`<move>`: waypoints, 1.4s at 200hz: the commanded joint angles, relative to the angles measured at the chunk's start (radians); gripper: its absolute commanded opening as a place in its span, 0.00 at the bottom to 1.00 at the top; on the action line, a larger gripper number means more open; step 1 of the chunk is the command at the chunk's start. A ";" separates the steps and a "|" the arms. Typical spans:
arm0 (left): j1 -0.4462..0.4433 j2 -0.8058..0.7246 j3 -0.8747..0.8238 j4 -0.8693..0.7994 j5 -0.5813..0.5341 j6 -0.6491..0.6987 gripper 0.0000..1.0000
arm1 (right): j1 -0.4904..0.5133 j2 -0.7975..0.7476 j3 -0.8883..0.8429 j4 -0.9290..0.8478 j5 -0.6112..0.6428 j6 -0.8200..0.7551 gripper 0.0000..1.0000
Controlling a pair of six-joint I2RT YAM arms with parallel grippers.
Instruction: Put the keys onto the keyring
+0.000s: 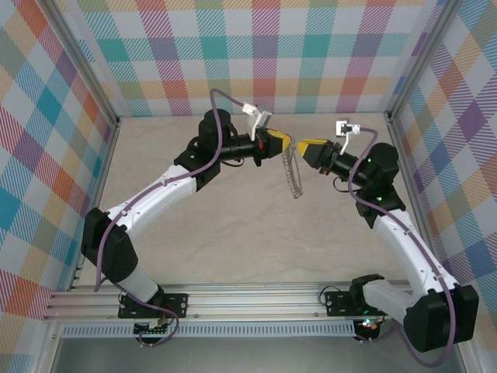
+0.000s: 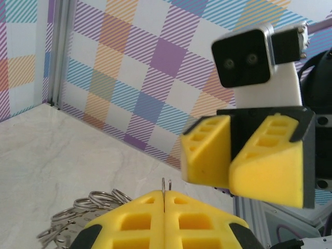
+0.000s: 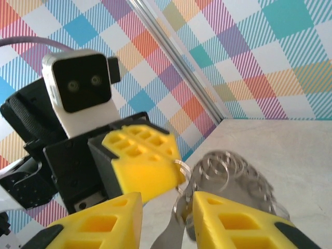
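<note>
1. The keyring (image 1: 294,177) dangles over the table (image 1: 233,233), one thin loop pinched between the pressed-together fingers of the left gripper (image 2: 165,196).
2. The right gripper (image 2: 231,167) faces it, close by, fingers spread. Its wrist view shows the bunched rings just beyond the fingertips.
3. A blurred metal strip (image 3: 170,236) lies in that gap, cut off, and I cannot tell what it is.
</note>
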 commanded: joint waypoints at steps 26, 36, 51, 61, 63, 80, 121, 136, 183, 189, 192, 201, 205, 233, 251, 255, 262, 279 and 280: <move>0.005 -0.032 0.029 0.043 0.053 -0.006 0.00 | -0.014 0.075 0.070 0.088 -0.060 -0.014 0.30; 0.004 -0.032 0.031 0.041 0.058 -0.007 0.00 | -0.015 0.089 0.073 0.101 -0.078 -0.008 0.29; 0.004 -0.030 0.036 0.038 0.066 -0.008 0.00 | -0.016 0.104 0.071 0.120 -0.096 -0.001 0.26; 0.006 -0.030 0.036 0.037 0.068 -0.009 0.00 | -0.017 0.109 0.069 0.128 -0.104 0.002 0.25; 0.005 -0.030 0.036 0.038 0.068 -0.011 0.00 | -0.017 0.109 0.068 0.129 -0.106 0.002 0.25; 0.004 -0.029 0.041 0.041 0.071 -0.013 0.00 | -0.017 0.115 0.061 0.139 -0.115 0.005 0.23; 0.004 -0.024 0.044 0.047 0.076 -0.024 0.00 | -0.017 0.128 0.044 0.172 -0.136 0.025 0.23; 0.004 -0.024 0.044 0.048 0.074 -0.025 0.00 | -0.018 0.131 0.036 0.185 -0.144 0.032 0.24; 0.004 -0.019 0.049 0.046 0.069 -0.024 0.00 | -0.018 0.124 0.004 0.208 -0.151 0.041 0.24; 0.004 -0.017 0.050 0.044 0.069 -0.024 0.00 | -0.017 0.123 0.000 0.210 -0.151 0.041 0.24; 0.004 -0.017 0.050 0.044 0.070 -0.024 0.00 | -0.017 0.122 -0.003 0.213 -0.151 0.041 0.24; 0.003 -0.015 0.052 0.044 0.070 -0.024 0.00 | -0.017 0.120 -0.009 0.213 -0.151 0.041 0.24; 0.004 -0.014 0.052 0.043 0.070 -0.025 0.00 | -0.017 0.117 -0.012 0.213 -0.150 0.041 0.25; 0.005 -0.011 0.055 0.040 0.070 -0.023 0.00 | -0.017 0.112 -0.026 0.224 -0.144 0.047 0.27; 0.005 -0.009 0.054 0.038 0.071 -0.022 0.00 | -0.017 0.111 -0.032 0.227 -0.144 0.052 0.30; 0.004 -0.011 0.055 0.038 0.072 -0.022 0.00 | -0.017 0.111 -0.032 0.227 -0.145 0.052 0.30; 0.005 -0.011 0.055 0.038 0.072 -0.024 0.00 | -0.017 0.112 -0.031 0.227 -0.143 0.053 0.29; 0.003 -0.010 0.054 0.037 0.072 -0.024 0.00 | -0.017 0.115 -0.032 0.226 -0.142 0.058 0.29; 0.003 -0.010 0.053 0.038 0.072 -0.024 0.00 | -0.017 0.115 -0.032 0.227 -0.142 0.058 0.29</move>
